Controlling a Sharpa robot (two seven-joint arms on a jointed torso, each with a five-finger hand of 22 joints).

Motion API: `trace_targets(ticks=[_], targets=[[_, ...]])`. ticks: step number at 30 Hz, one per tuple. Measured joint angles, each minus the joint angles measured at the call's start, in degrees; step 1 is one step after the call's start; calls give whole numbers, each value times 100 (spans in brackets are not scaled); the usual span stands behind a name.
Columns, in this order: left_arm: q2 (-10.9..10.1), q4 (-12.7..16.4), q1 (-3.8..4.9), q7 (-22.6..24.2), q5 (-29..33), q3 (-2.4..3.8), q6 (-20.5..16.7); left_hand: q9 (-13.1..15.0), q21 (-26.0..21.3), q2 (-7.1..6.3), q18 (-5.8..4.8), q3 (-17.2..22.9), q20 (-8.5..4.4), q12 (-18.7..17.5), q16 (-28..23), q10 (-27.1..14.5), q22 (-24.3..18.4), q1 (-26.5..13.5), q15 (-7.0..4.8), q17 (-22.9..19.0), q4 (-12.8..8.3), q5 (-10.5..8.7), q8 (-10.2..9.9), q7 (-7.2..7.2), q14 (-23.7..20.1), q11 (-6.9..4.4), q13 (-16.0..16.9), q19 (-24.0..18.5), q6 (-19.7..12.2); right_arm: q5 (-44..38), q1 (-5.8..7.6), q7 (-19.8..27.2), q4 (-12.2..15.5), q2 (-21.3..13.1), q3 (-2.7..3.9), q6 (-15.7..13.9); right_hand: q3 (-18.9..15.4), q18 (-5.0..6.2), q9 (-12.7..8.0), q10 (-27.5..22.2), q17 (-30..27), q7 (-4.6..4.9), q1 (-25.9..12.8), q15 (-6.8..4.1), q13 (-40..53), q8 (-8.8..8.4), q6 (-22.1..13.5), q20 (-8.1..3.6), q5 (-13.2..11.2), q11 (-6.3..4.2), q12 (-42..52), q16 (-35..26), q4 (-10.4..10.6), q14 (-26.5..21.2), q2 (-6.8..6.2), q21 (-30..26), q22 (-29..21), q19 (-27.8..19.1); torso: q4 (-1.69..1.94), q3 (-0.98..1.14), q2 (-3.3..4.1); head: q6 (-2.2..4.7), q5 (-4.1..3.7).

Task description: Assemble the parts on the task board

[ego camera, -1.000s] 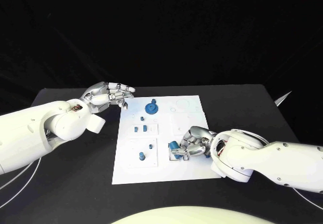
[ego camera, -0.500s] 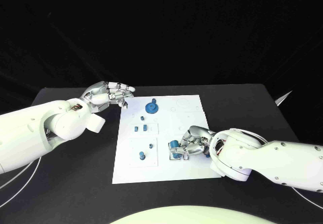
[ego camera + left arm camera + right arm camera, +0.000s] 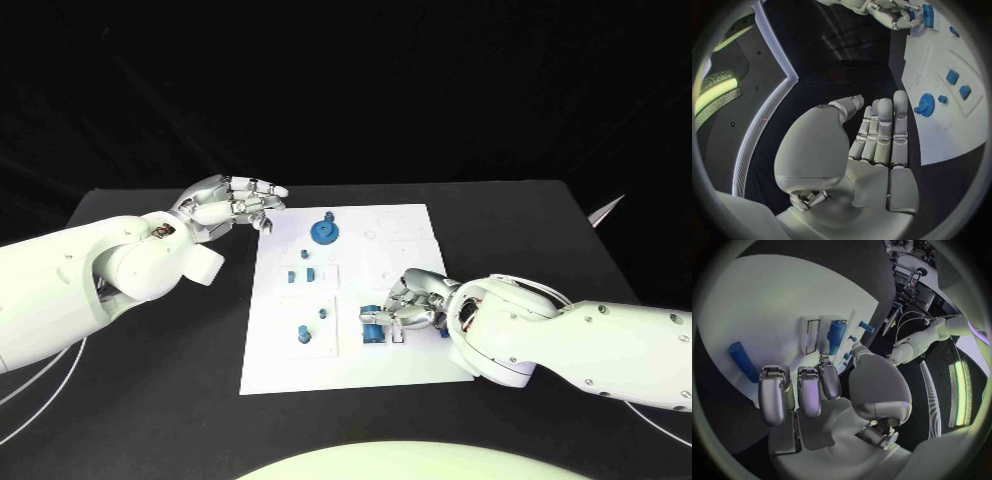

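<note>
Task board (image 3: 411, 365), a white plate, lies in the middle of the black table (image 3: 577, 230), carrying several small blue parts. Right hand (image 3: 411, 305) rests on the board's near right portion with its fingers curled around a blue cylindrical part (image 3: 374, 325), which lies at a small rectangular recess; in the right wrist view the same blue cylinder (image 3: 836, 336) sits between the thumb and the fingertips (image 3: 825, 358), at the outlined slot. A second, loose blue cylinder (image 3: 742, 361) lies flat on the board in that view, apart from the hand. Left hand (image 3: 231, 205) hovers at the board's far left corner, holding nothing, its fingers bent but apart; in the left wrist view the fingers (image 3: 882, 131) lie side by side and nearly straight, off the board's edge. A blue gear (image 3: 327, 233) sits at the board's far end, near the left hand. Smaller blue pegs (image 3: 300, 273) stand in the left column, and another blue peg (image 3: 304, 334) nearer the robot
</note>
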Motion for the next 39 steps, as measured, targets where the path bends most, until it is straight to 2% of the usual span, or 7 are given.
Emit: trace_targets(ticks=[8,14,17,21,29,35,39], targets=[[-11,1,0,-7,0,0,0,0,-9,0,0,0,0,0,0,0,0,0,0,0,0,0,0,0,0,0,-4,0,0,-57,-4,17,71,-79,0,-3,-28,0,7,0,0,-20,2,0,0,0,-20,0,0,0,0,0,-20,0,2,0,0,0,-2,1,0,-14,1],[-13,2,0,-8,0,0,0,1,-20,0,0,0,0,0,0,0,1,0,0,0,0,0,0,0,0,0,-4,0,0,-92,-2,73,255,-304,0,-37,-59,0,25,0,-1,-5,245,0,1,23,-36,0,0,0,0,0,-51,0,126,0,-1,0,-3,2,0,-15,3],[-13,3,0,-8,0,-1,0,1,-20,0,0,0,0,0,0,0,1,0,0,0,0,0,0,0,0,0,-4,0,0,-95,32,134,386,-530,5,-71,-113,0,17,-1,-1,25,502,0,5,-3,-193,0,0,0,-58,0,-59,0,152,-48,-1,0,-3,2,-3,-16,3],[-15,3,0,-9,0,-1,-1,-1,-20,0,0,0,4,0,0,0,1,0,0,0,0,0,0,0,0,0,-4,4,0,-76,161,255,479,-906,21,-160,-178,1,-62,-43,-1,138,927,26,4,-200,-445,0,0,42,-90,0,-107,19,154,-67,-1,0,-8,-2,-8,-24,1],[-10,24,0,-8,0,-1,-2,-5,-20,0,0,0,21,0,0,0,1,0,0,0,0,0,0,0,0,0,-4,21,0,-60,275,490,600,-1598,22,-318,-48,0,-137,-63,-1,141,1710,44,10,-307,-448,22,0,62,-112,0,-362,1,59,-67,-1,22,-9,-4,-6,-27,-31],[-3,38,0,-5,0,-1,-3,-5,-20,0,0,0,21,0,0,0,2,0,0,-1,0,0,0,0,0,0,-4,21,0,-100,267,556,537,-1787,2,-331,-25,0,-165,-63,-2,157,1821,44,10,-314,-418,22,-1,62,-112,-1,-385,1,55,-67,-2,22,-5,-3,2,-20,-60],[2,40,0,-3,0,-1,-3,-5,-20,0,0,0,21,0,0,0,2,0,0,-1,0,0,0,-1,0,0,-4,21,1,-116,157,556,465,-1780,-16,-328,-10,0,-168,-63,-2,152,1834,44,11,-314,-395,22,-1,62,-112,-1,-400,1,68,-67,-2,22,-3,0,3,-13,-67]])
